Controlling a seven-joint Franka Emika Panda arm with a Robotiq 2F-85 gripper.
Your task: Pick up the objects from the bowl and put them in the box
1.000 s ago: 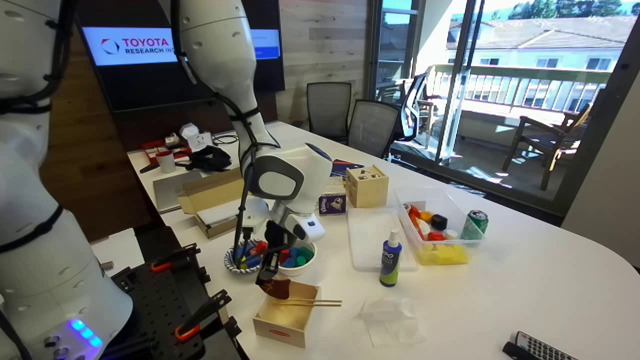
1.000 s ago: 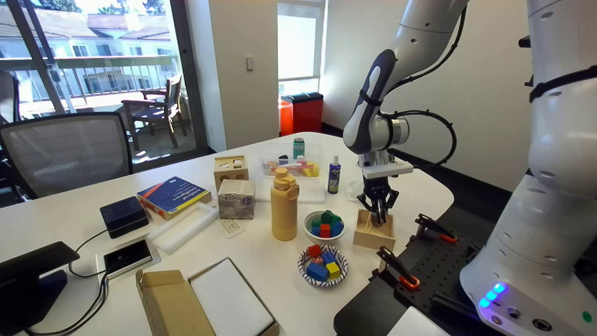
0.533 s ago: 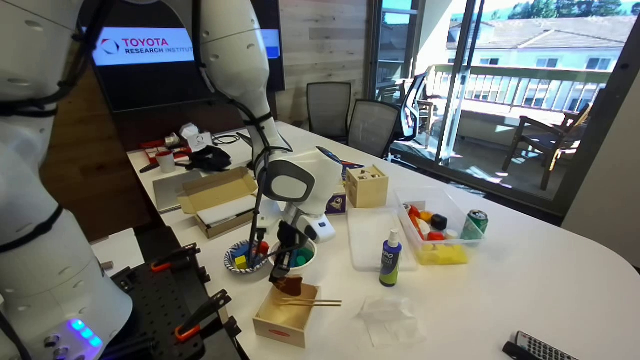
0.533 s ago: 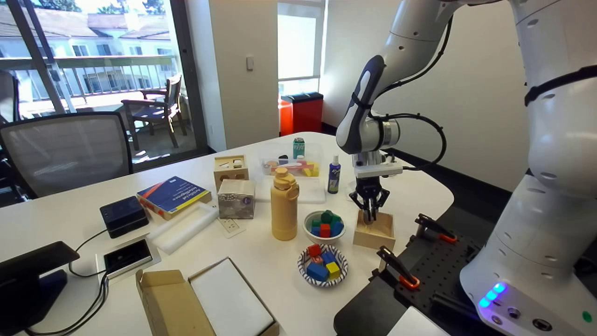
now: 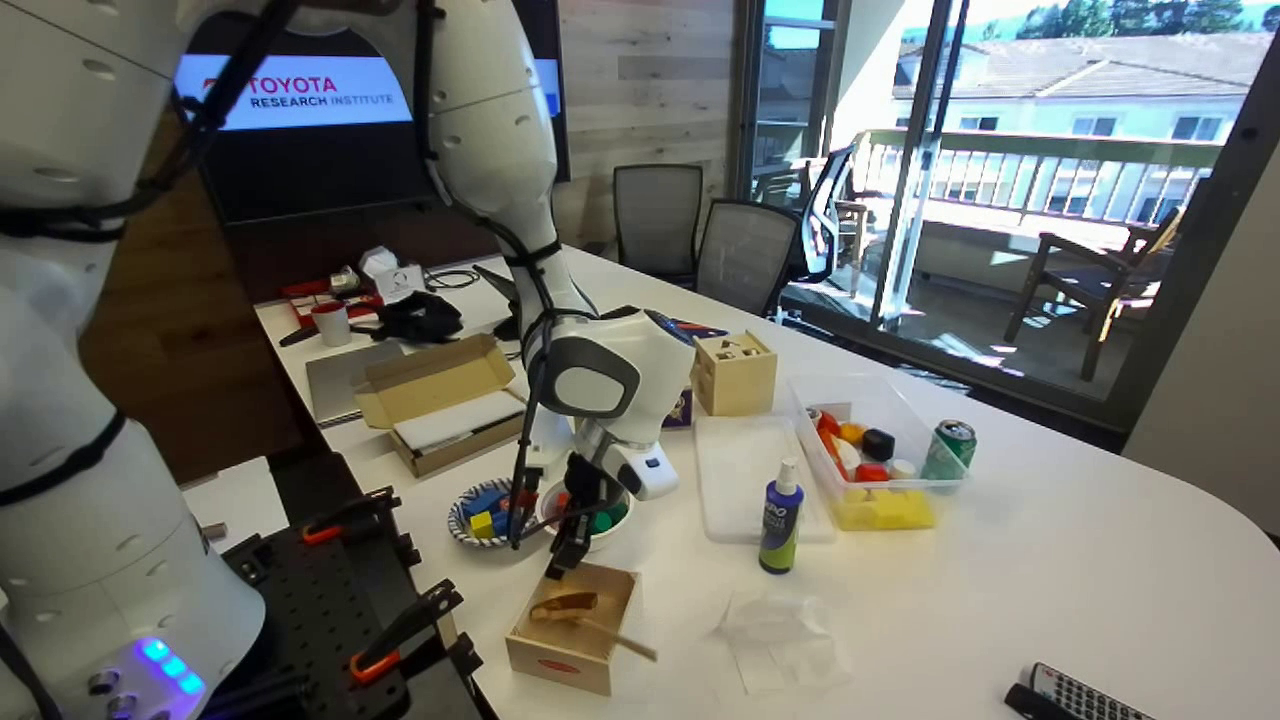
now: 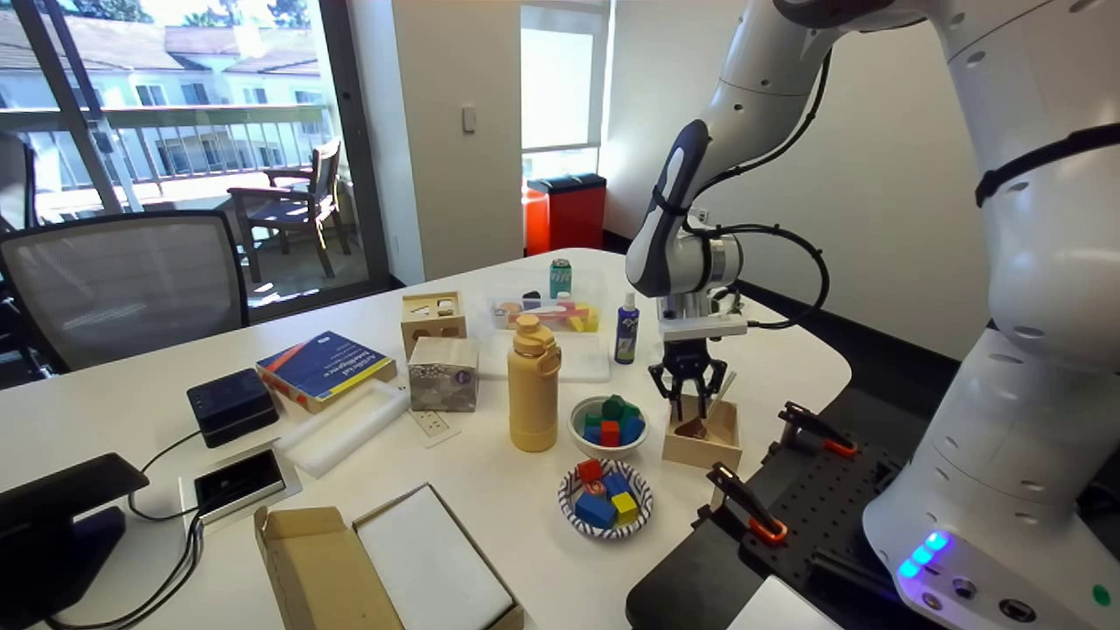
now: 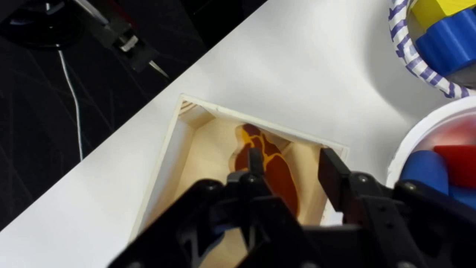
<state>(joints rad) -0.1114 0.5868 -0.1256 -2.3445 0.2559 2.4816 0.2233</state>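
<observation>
The box [image 5: 545, 660] is a low tan wooden tray on the table near the robot base; it also shows in an exterior view [image 6: 700, 453] and the wrist view [image 7: 208, 149]. Inside it lies a dark brown piece with yellow lines [image 7: 284, 182], with a pale stick [image 5: 625, 640] slanting over the rim. My gripper [image 6: 691, 413] is open and empty just above the box, its fingers apart over the brown piece [image 6: 691, 429]. A patterned bowl [image 6: 604, 533] holds red, blue and yellow pieces. A white bowl [image 6: 610, 451] beside it holds green, red and blue pieces [image 6: 610, 430].
The white bowl [image 7: 405, 143] stands close beside the gripper. A blue spray bottle [image 5: 780, 520], crumpled clear plastic [image 5: 785, 645] and a remote [image 5: 1085, 695] lie beyond the box. A yellow bottle [image 6: 534, 394], wooden cube [image 5: 735, 375] and flat cardboard box [image 5: 435, 375] stand farther off.
My gripper has opened and let go of the brown piece, which has dropped into the box; its stick now points another way. The arm has moved toward the white bowl's side of the box.
</observation>
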